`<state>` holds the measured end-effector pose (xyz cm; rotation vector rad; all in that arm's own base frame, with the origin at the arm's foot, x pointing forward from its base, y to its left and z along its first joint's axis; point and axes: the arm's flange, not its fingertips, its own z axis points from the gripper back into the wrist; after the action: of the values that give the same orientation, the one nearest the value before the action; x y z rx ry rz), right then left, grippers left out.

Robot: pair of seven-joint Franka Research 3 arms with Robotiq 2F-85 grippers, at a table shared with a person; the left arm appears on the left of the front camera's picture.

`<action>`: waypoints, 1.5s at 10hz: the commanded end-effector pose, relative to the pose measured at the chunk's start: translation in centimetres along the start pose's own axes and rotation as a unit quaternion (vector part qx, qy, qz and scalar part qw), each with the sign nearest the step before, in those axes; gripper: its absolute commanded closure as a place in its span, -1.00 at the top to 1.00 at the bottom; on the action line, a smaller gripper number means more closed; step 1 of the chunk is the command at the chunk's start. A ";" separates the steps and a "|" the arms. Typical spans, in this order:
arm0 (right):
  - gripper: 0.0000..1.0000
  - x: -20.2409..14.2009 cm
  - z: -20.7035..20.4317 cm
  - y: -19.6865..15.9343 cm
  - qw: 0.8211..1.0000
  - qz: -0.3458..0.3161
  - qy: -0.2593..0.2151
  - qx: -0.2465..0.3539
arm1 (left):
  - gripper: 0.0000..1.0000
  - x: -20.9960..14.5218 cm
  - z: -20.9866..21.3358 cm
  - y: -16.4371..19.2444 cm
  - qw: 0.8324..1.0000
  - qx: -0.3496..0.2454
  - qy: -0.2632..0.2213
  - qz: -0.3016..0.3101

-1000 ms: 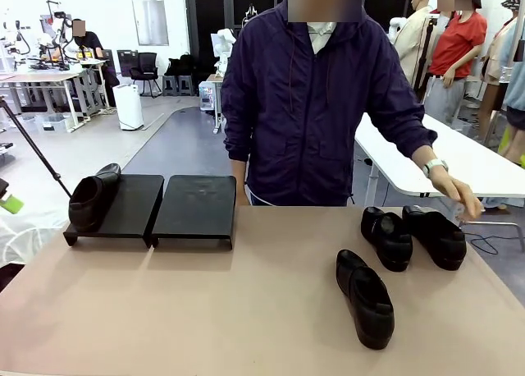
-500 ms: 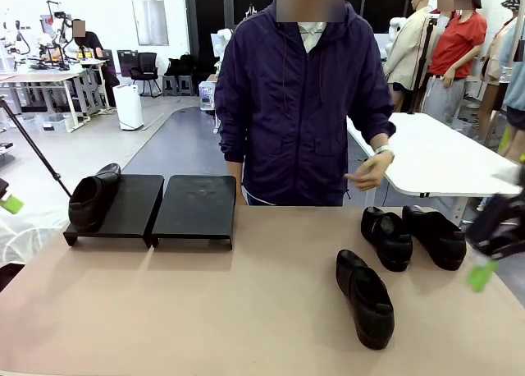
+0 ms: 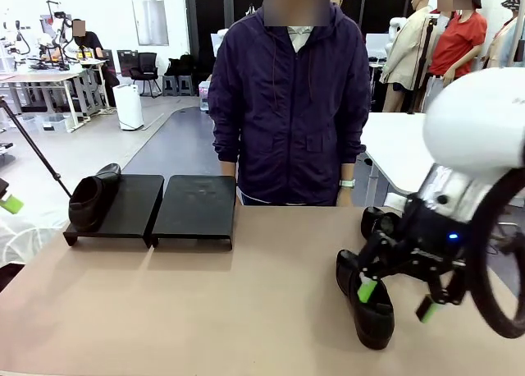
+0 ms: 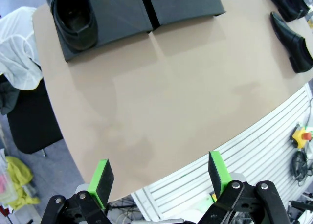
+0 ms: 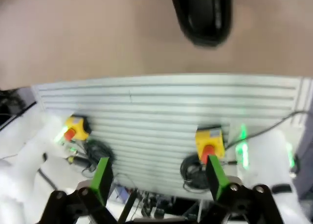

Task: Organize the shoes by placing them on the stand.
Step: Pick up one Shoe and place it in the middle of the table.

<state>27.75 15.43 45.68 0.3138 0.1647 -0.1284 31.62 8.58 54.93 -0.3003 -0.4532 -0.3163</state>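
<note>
One black shoe (image 3: 89, 200) lies on the left platform of the stand (image 3: 197, 208); the left wrist view has this shoe (image 4: 73, 14) at top left on the stand (image 4: 183, 4). A second shoe (image 3: 367, 306) lies alone on the table's right side, and my right gripper (image 3: 396, 300) hangs open near its heel end, with nothing between its fingers. Part of another shoe (image 3: 374, 221) peeks out behind the right arm. In the right wrist view the open gripper (image 5: 159, 177) faces the table's front edge, with a shoe heel (image 5: 203, 13) above. My left gripper (image 4: 160, 174) is open, high off the table's near left corner.
A person in a dark purple jacket (image 3: 287, 105) stands at the far edge, arms down. Below the table's front edge runs a white slatted panel (image 5: 161, 111) with yellow stop-button boxes (image 5: 209, 142). Bare tabletop (image 3: 205, 302) stretches between the stand and the shoes.
The person's hand has drawn back from the shoes at the right. My right arm has swung in from the right edge and now hangs by the nearest shoe.
</note>
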 end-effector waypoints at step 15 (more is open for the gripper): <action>1.00 12.4 -10.3 -0.3 0.989 0.134 -0.060 -0.005 | 1.00 0.1 -0.1 -0.1 1.000 -0.004 -0.008 0.002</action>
<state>37.77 16.80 33.85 0.3141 0.0291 0.0997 31.62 8.59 54.92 -0.3003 -0.4533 -0.3161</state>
